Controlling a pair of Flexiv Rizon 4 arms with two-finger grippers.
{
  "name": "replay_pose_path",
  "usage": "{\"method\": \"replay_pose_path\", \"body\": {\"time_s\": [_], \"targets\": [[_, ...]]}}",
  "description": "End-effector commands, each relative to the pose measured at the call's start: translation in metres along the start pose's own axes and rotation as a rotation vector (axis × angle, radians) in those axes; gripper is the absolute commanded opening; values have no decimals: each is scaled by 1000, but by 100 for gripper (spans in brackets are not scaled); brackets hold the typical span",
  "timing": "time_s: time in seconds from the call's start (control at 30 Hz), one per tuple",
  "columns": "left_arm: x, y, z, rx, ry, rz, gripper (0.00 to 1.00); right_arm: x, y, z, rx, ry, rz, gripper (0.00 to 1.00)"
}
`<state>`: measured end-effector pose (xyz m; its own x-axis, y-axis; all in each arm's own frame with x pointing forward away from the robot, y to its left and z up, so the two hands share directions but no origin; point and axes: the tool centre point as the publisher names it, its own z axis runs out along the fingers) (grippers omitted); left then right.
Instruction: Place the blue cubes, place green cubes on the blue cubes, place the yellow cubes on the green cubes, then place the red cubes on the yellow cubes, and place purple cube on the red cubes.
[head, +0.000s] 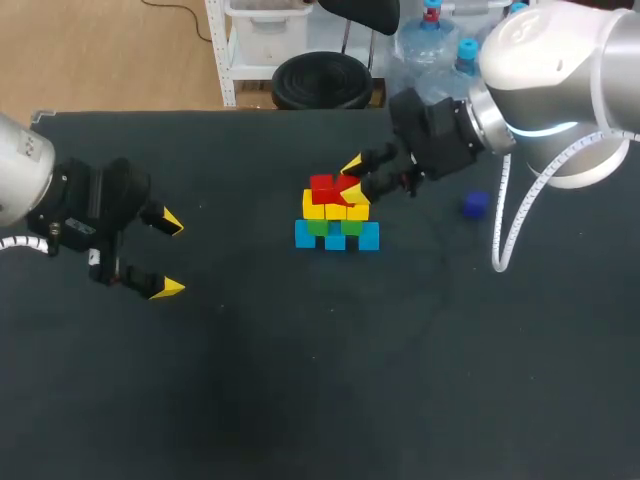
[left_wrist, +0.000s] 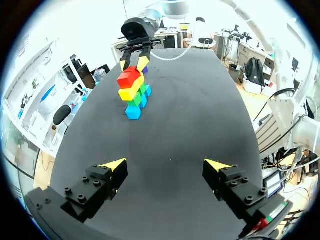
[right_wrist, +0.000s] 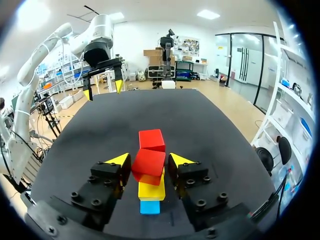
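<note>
Jaws on the right gripper (head: 352, 178) sit partly open around a red cube (head: 343, 186) atop the stack (head: 337, 228); the left gripper (head: 170, 255) gapes, well apart. Left wrist view: stack far ahead. Right wrist view: cube looks tilted; level it before backing off.

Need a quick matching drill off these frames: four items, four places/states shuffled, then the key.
Items
1. purple cube
2. blue cubes
3. left gripper
4. right gripper

Places/states
A. bottom layer of the stack
B. jaws open, well off to the side of the stack
C. alone on the table, beside the stack, not on it
D. jaws partly open around a red cube at the top of the stack

Pairs: 1-C, 2-A, 3-B, 4-D
</note>
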<state>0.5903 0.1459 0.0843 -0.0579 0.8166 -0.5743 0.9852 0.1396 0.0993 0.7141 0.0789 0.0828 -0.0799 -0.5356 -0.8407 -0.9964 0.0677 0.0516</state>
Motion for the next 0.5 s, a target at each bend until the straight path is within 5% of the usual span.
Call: {"method": "replay_pose_path", "body": {"time_s": [0.03, 0.1, 0.3, 0.5], "targets": [[1, 1, 1, 0, -5, 3, 100, 0, -1, 0, 1, -1, 2, 56], [1, 1, 1, 0, -5, 3, 100, 0, -1, 0, 1, -1, 2, 56], [1, 1, 1, 0, -5, 3, 100, 0, -2, 0, -4, -2, -5, 32], [1, 1, 1, 0, -5, 3, 100, 0, -2, 0, -6, -3, -8, 33]]}}
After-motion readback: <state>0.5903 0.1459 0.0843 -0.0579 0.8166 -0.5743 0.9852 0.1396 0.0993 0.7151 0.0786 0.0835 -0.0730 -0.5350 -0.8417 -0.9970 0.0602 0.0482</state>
